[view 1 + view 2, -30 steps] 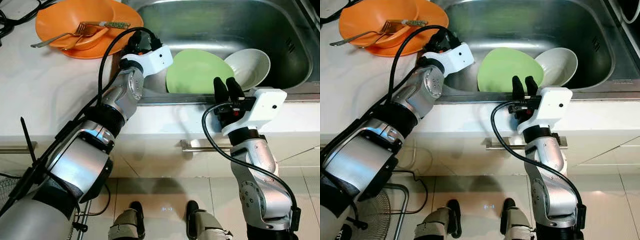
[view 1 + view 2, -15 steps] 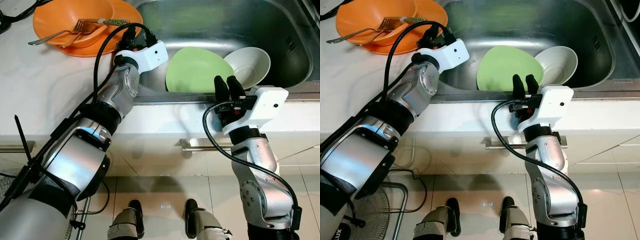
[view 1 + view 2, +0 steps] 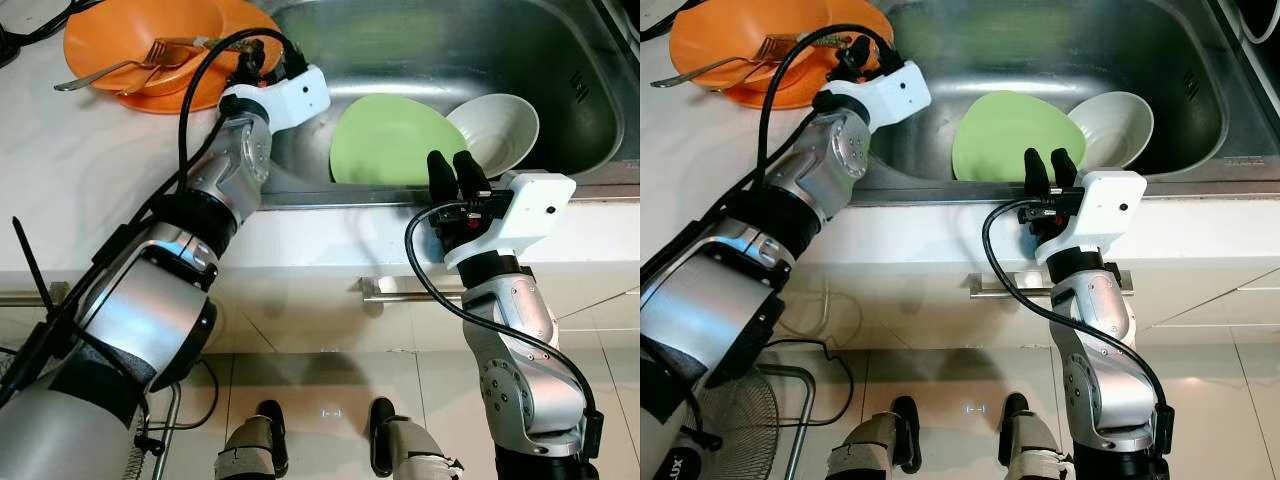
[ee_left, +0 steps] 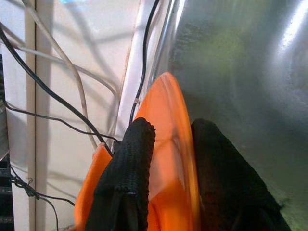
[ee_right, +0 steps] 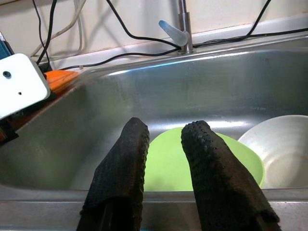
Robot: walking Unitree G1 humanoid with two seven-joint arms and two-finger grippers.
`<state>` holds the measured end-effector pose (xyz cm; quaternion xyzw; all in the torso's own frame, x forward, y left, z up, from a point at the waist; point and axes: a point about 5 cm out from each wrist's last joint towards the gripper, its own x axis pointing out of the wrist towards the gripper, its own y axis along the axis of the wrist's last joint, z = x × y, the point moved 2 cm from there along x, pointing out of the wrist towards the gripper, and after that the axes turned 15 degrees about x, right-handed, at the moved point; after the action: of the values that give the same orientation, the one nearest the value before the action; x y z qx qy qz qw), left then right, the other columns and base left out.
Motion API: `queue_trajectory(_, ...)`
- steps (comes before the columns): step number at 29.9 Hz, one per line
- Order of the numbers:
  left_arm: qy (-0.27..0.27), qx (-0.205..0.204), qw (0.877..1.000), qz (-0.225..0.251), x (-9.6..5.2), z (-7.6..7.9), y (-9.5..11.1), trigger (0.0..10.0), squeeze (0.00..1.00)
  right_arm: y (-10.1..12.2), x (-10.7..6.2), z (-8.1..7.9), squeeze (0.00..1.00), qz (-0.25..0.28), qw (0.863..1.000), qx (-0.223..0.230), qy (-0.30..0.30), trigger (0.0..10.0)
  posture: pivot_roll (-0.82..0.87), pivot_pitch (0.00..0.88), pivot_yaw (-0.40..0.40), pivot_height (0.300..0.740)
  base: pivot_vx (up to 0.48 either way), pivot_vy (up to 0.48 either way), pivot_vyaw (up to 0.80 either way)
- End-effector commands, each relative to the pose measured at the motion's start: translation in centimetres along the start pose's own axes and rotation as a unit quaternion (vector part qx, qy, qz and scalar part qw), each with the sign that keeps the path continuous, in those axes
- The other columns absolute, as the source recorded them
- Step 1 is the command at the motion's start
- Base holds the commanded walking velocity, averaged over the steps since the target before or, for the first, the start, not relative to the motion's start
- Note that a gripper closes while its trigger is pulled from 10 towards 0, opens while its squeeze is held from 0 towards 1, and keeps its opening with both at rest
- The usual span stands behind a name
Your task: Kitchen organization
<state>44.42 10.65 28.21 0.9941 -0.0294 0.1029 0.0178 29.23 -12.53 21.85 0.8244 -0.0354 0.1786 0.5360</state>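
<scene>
Sink [image 3: 560, 40]: a steel basin is seen across the upper middle and upper right of the head views, its front rim running just above the cabinet front.
Green plate [image 3: 395, 140]: it is leaned inside the sink against the front wall, at centre frame, touching the white bowl [image 3: 500, 130] to its right.
Orange plate [image 3: 150, 40]: it is set on the white counter [image 3: 60, 170] at upper left, beside the sink's left edge; an orange bowl [image 3: 160, 80] and a fork [image 3: 115, 68] are carried on it.
Left gripper [image 4: 168, 159]: it is placed at the orange plate's sink-side edge; in the left wrist view the rim is seen between the two fingers [image 4: 137, 163], one on each face, but the jaws are still open around the rim.
Right gripper [image 5: 163, 154]: it is held at the sink's front rim, below the green plate; its jaws are parted with nothing between them.
In the way: the left arm and its black cable [image 3: 195, 110] are laid across the counter and cover part of the orange plate in the head views.
Right wrist view alone: a tap [image 5: 182, 24] and cables along the back wall are shown behind the sink.
Left wrist view alone: wires on the counter beyond the orange plate are shown.
Below: a drawer handle [image 3: 1000, 290] and the tiled floor are seen.
</scene>
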Motion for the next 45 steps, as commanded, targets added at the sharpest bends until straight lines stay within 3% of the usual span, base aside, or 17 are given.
queue_trajectory(1, 0.001, 0.014, 1.000, -0.018, 0.2, -0.4, -1.1, 0.0, 0.00, -2.6, -0.9, 2.6, 0.00, -0.066, 0.996, 0.000, -0.056, 10.0, -0.06, 0.322, 0.055, 0.740, 0.000, 0.000, 0.00)
queue_trajectory(17, -0.029, 0.016, 0.999, -0.012, -0.1, 0.5, -1.4, 0.3, 0.00, -2.7, -0.2, 2.7, 0.00, -0.069, 0.996, -0.005, -0.051, 10.0, -0.04, 0.313, 0.048, 0.740, 0.000, 0.000, 0.00)
queue_trajectory(18, -0.030, 0.016, 0.999, -0.011, -0.1, 0.5, -1.4, 7.7, 0.00, -2.7, -0.2, 2.7, 0.00, -0.068, 0.996, -0.005, -0.050, 10.0, -0.04, 0.313, 0.049, 0.740, 0.000, 0.000, 0.00)
queue_trajectory(19, -0.030, 0.016, 0.999, -0.010, -0.2, 0.6, -1.5, 10.0, 0.00, -2.7, -0.1, 2.7, 0.00, -0.069, 0.996, -0.005, -0.050, 10.0, -0.04, 0.313, 0.049, 0.740, 0.000, 0.000, 0.00)
queue_trajectory(27, -0.045, 0.033, 0.998, 0.006, -1.0, 1.2, -2.0, 10.0, 0.00, -2.7, 0.4, 2.7, 0.00, -0.067, 0.997, -0.005, -0.044, 10.0, -0.02, 0.301, 0.048, 0.740, 0.000, 0.000, 0.00)
queue_trajectory(36, -0.050, 0.052, 0.997, 0.013, -2.7, 0.5, -3.0, 10.0, 0.00, -2.7, 1.3, 2.6, 0.00, -0.065, 0.997, -0.002, -0.032, 10.0, 0.01, 0.283, 0.036, 0.740, 0.000, 0.000, 0.00)
queue_trajectory(45, -0.063, 0.058, 0.996, -0.013, -4.4, 0.8, -4.8, 10.0, 0.00, -2.6, 2.1, 2.5, 0.00, -0.065, 0.998, -0.001, -0.019, 10.0, 0.03, 0.269, 0.004, 0.740, 0.000, 0.000, 0.00)
